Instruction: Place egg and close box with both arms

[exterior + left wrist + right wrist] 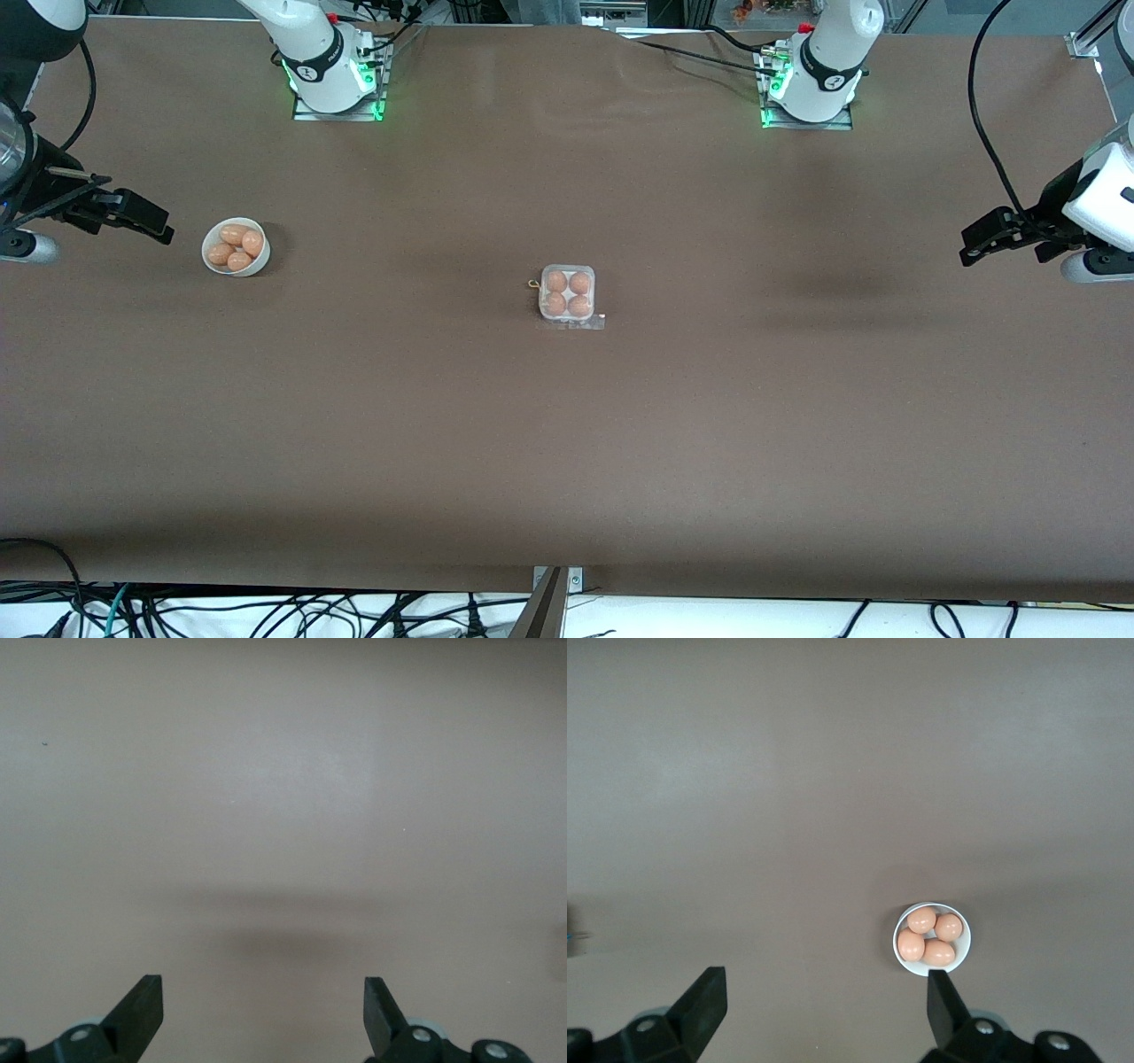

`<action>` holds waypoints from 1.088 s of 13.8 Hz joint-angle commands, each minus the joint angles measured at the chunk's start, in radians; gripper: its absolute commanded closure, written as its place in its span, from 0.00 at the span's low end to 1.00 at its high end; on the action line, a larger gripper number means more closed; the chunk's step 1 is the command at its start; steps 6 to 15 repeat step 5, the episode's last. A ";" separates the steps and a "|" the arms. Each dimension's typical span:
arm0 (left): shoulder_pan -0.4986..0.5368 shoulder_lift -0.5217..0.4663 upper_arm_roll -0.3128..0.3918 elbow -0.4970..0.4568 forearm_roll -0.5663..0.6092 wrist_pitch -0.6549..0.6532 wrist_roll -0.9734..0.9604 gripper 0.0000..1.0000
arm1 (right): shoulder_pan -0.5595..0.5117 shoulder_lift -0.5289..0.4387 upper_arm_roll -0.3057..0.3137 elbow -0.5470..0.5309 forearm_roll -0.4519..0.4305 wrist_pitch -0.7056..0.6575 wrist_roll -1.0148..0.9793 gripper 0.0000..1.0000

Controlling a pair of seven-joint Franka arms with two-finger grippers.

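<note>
The box (567,295), a small clear-plastic carton, sits at the middle of the table with several orange-brown eggs (555,281) in its cells. Its clear lid seems to lie down over them, and a clear flap sticks out at the edge nearer the front camera. My right gripper (164,226) hangs open and empty over the right arm's end of the table, beside a white bowl. In the right wrist view its fingers (824,983) stand wide apart. My left gripper (967,248) hangs open and empty over bare table at the left arm's end, and it also shows in the left wrist view (263,985).
A round white bowl (236,247) with several loose eggs stands toward the right arm's end; it also shows in the right wrist view (932,939). Both arm bases (332,80) stand along the table edge farthest from the front camera. Cables lie off the nearest edge.
</note>
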 commanded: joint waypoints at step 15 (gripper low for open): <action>0.062 -0.025 -0.077 -0.030 0.027 0.018 0.009 0.00 | -0.003 -0.011 -0.002 -0.009 0.013 0.001 -0.017 0.00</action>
